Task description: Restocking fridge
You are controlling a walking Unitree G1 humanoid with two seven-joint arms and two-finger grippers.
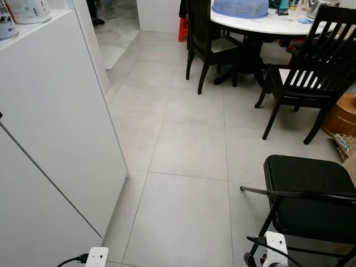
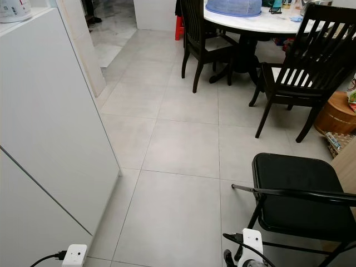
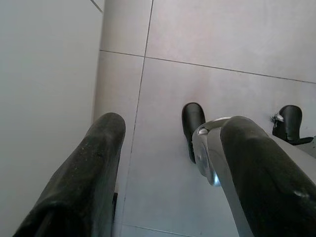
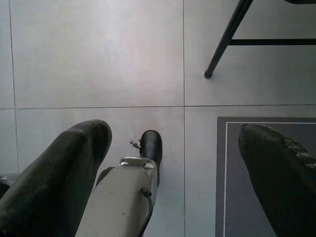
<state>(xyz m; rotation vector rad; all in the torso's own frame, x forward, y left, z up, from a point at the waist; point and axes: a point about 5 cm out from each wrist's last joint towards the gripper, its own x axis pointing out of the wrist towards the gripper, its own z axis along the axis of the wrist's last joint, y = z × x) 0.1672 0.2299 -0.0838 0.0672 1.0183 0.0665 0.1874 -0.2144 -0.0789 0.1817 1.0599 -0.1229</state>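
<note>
**Both arms hang idle over a tiled floor beside the white cabinet**

While the robot stands on the grey tiled floor (image 1: 189,150), the white cabinet (image 1: 50,139) rises close on its left, with white tubs (image 1: 28,10) at the front edge of its top. Both arms hang down. The left gripper (image 3: 170,128) points at the tiles just beside the cabinet, fingers (image 3: 94,158) spread apart and holding nothing. The right gripper (image 4: 175,136) hangs over the tiles with its fingers (image 4: 69,158) likewise apart and empty, near a dark mat (image 4: 232,187). A black folding chair (image 1: 308,194) stands on the robot's right. Farther ahead, dark wooden chairs (image 1: 308,75) surround a round white table (image 1: 261,22) carrying a blue mesh cover (image 1: 240,8).
</note>
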